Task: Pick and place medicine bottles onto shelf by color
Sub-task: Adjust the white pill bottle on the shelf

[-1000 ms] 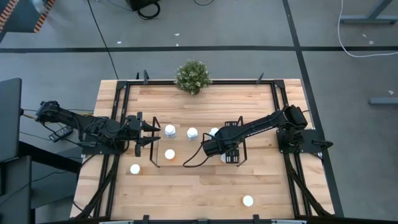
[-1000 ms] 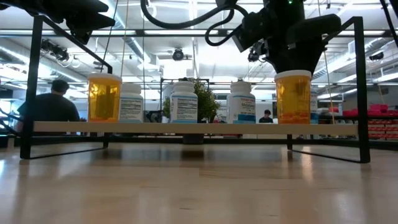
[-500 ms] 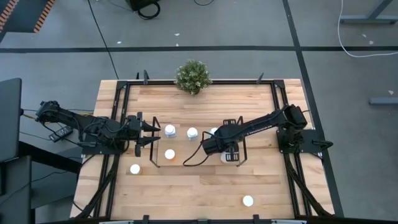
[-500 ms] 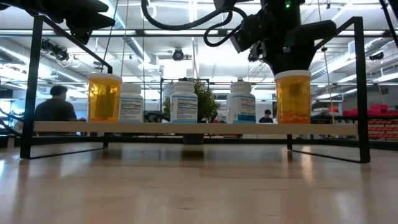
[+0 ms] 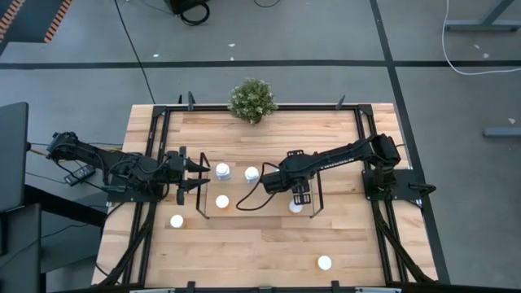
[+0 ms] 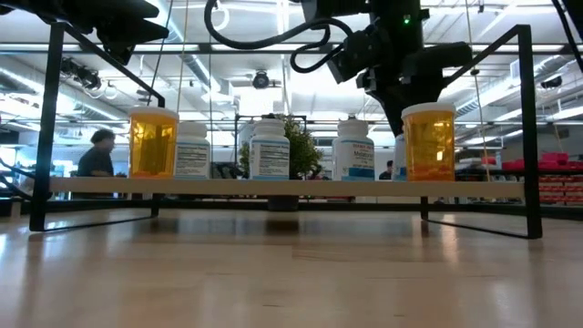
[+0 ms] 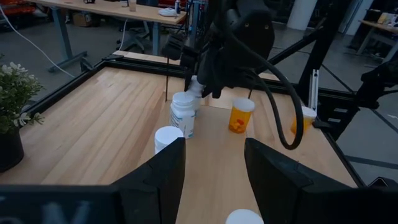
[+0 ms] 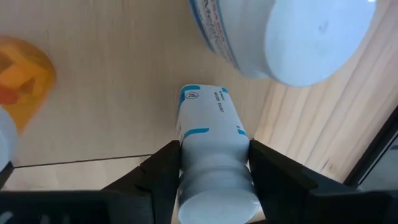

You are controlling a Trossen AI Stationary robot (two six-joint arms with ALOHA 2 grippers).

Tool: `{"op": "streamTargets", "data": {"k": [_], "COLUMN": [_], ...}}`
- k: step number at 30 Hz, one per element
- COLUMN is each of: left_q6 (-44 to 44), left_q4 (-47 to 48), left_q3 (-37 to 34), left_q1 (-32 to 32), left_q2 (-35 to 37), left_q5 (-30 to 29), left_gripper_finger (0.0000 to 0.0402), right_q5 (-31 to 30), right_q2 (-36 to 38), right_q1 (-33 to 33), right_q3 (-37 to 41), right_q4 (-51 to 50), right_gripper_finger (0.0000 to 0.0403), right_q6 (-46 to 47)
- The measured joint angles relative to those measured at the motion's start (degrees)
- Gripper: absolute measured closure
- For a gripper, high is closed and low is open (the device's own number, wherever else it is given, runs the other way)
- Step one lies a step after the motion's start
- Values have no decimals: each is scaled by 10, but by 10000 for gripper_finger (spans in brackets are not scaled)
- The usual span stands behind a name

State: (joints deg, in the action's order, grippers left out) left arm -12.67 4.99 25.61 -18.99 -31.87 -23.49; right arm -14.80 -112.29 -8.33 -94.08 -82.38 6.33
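Note:
The shelf (image 6: 273, 186) carries two orange bottles (image 6: 152, 144) (image 6: 428, 141) near its ends and a far row of white bottles (image 6: 191, 150) (image 6: 269, 150) (image 6: 353, 150). My right gripper (image 5: 285, 181) hangs over the shelf's right half, shut on another white bottle (image 8: 211, 124) with a blue-marked label. My left gripper (image 5: 202, 174) waits open at the shelf's left end, touching nothing. Two more bottles stand on the table (image 5: 177, 220) (image 5: 325, 262). My right gripper pinches the white bottle between its two fingers (image 8: 161, 180), around the cap (image 8: 214, 171) and neck. It comes from above, pointing down. The cap (image 8: 217, 202) sits back between the fingers and the labelled body sticks out past the tips. Whether its base rests on the deck, I cannot tell.
A small potted plant (image 5: 252, 99) stands at the table's far edge. Black frame rails run along the table's left and right sides (image 5: 370, 163). The wood in front of the shelf (image 5: 260, 244) holds only the two loose bottles. A person moves in the room behind (image 6: 96, 155).
My right gripper has moved toward the far edge and a little toward the table's left, from behind the right orange bottle toward the row of white bottles, staying at about the same height. The bottles on the shelf have stayed where they were.

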Motion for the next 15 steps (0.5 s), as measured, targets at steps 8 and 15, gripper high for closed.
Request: {"op": "streamTargets", "data": {"k": [8,15], "left_q6": [0,0], "left_q4": [0,0], "left_q3": [0,0], "left_q1": [0,0], "left_q2": [0,0], "left_q5": [0,0], "left_gripper_finger": [230,230], "right_q5": [-8,-6], "right_q2": [0,0], "right_q1": [0,-1], "right_q3": [0,0], "right_q4": [19,17], "right_gripper_finger": [198,147], "right_q6": [-6,-6]}}
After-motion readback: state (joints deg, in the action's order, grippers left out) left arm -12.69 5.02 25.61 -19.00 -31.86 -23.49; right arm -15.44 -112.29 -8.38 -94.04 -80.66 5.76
